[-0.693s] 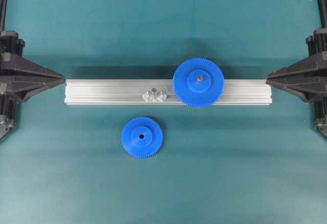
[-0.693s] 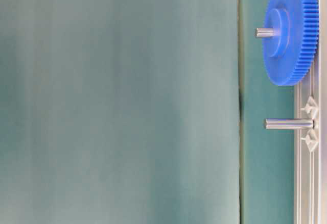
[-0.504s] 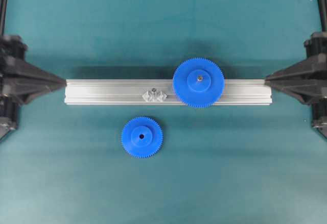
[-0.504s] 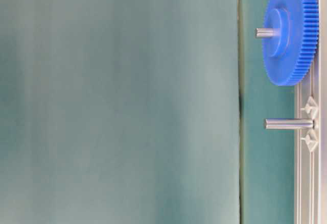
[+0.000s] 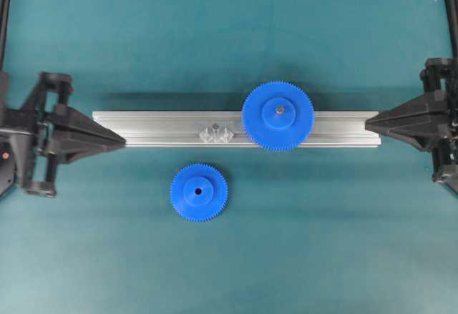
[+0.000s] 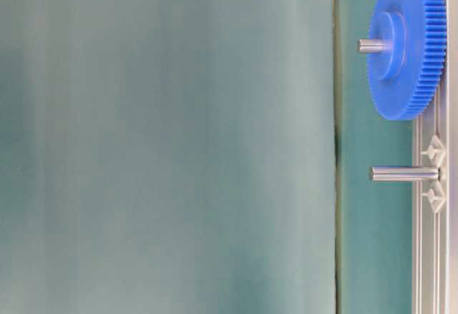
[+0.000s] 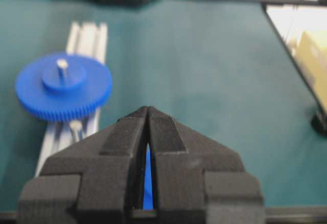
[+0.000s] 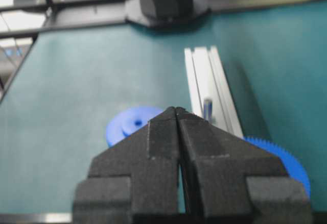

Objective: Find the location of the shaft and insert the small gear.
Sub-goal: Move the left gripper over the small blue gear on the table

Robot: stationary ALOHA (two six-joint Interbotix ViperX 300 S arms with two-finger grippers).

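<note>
Judging from how things lie, the task stands at its opening step: the small gear [image 5: 198, 192] rests flat and untouched on the teal table [image 5: 215, 42], lower centre-left of the overhead view, and nothing is held. The left gripper [image 5: 123, 141] sits at the left edge of that view with its tip over the left end of the aluminium rail [image 5: 157, 128]; its fingers [image 7: 130, 142] are pressed together with only a hairline slit between them, empty. The right gripper [image 5: 366, 124] points in from the right edge, its tip at the rail's right end, jaws likewise closed on nothing in its own wrist view. The shaft [image 5: 213, 125] stands upright on the rail just left of the large gear [image 5: 278, 115], with clear plastic pieces at its foot; the table-level view shows it bare along its whole length [image 6: 404, 174], so insertion is not yet done. The small gear lies below the rail and a little left of the shaft, apart from both, down and to the right of the left gripper's tip and well apart from the right one. The next move probably calls for one gripper to open, descend over the gear and take it by the rim or hub, then line its centre hole up over the thin pin.
</note>
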